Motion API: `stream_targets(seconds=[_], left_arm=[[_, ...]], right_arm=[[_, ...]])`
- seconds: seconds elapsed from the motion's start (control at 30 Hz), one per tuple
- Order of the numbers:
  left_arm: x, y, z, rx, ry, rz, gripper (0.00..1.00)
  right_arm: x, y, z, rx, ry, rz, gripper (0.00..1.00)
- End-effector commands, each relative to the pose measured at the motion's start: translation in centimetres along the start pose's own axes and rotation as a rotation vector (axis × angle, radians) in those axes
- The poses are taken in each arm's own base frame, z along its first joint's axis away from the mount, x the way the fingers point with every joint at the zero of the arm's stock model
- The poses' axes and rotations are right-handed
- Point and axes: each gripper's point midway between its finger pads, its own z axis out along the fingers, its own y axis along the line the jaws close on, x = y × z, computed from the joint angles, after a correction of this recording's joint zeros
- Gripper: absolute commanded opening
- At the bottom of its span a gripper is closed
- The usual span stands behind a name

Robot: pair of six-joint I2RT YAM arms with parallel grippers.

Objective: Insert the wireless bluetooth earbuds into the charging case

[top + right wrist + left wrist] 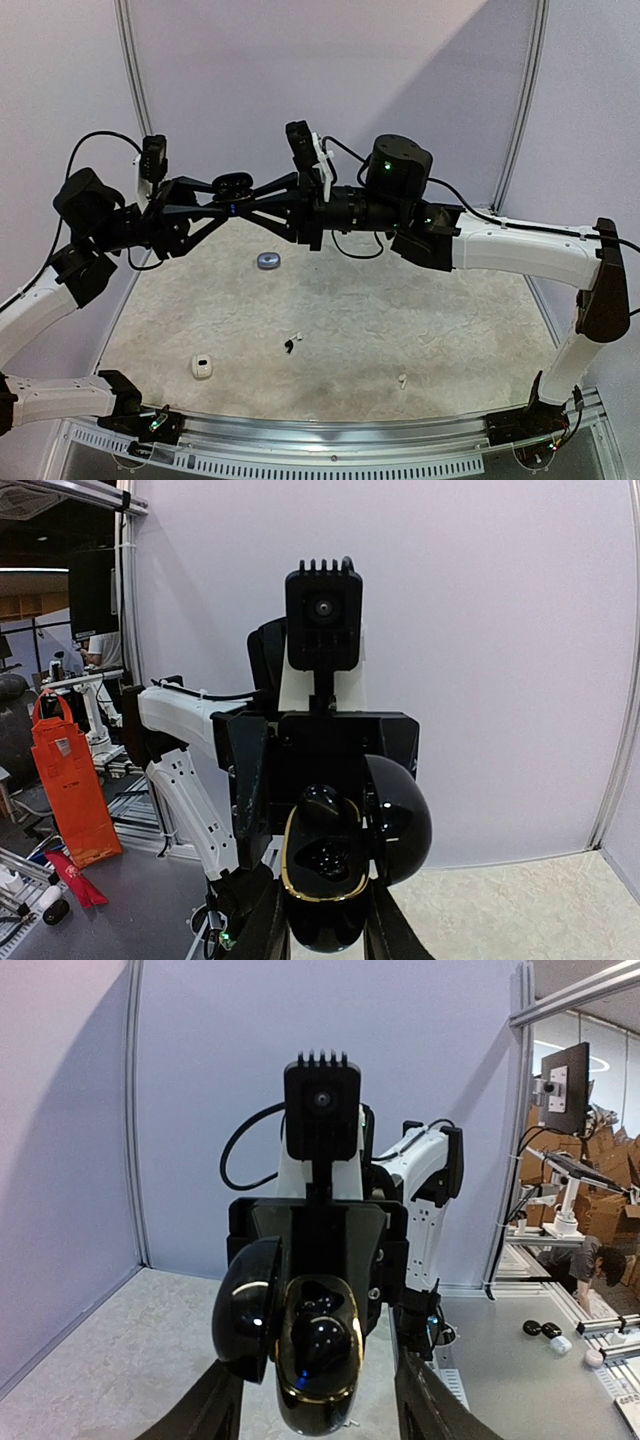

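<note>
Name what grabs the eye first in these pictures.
An open glossy black charging case with a gold rim hangs in mid-air, where the left arm and right arm meet tip to tip above the table. Below them, on the pale table, lie a grey case, a white case and a tiny black earbud.

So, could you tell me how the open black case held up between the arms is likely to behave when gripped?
The black case looks glossy and rounded, so it may slip or twist in the right tool. Its open lid hangs on a hinge and could well swing if bumped. It looks small, so probably light.
</note>
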Motion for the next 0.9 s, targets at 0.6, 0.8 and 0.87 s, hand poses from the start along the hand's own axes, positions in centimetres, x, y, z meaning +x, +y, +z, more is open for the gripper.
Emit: stream_targets(seconds=[0.6, 0.8, 0.87], left_arm=[[1.5, -1.2, 0.4, 0.061, 0.025, -0.028, 0.17], [1.3, -1.4, 0.4, 0.066, 0.016, -0.017, 0.00], [1.2, -1.4, 0.3, 0.065, 0.012, -0.018, 0.00]], right_arm=[[-1.4, -0.2, 0.3, 0.020, -0.043, -0.040, 0.00], [-0.9, -0.6, 0.3, 0.035, -0.029, -0.029, 0.00], [-0.5, -0.8, 0.4, 0.043, -0.021, -0.027, 0.00]])
